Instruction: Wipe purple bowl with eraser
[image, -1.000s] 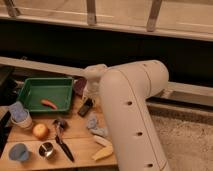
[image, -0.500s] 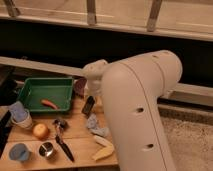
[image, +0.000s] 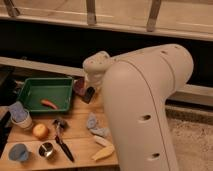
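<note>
Clamping the dark blocky eraser (image: 89, 94), jaws hang beside round purple bowl (image: 78, 86).

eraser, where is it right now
Camera view, left of centre: the eraser is in the shut pincer, just right of the green tray, beside the purple bowl.

The white arm (image: 145, 100) walls off the table's (image: 77, 129) right side. At the far edge the gripper (image: 90, 88), closed on the eraser (image: 88, 95), is hemmed between the purple bowl (image: 79, 86) and the arm. A green tray (image: 45, 80) fills the far left corner. Bare wood lies between the knife (image: 64, 144) and the cloth (image: 94, 124).
</note>
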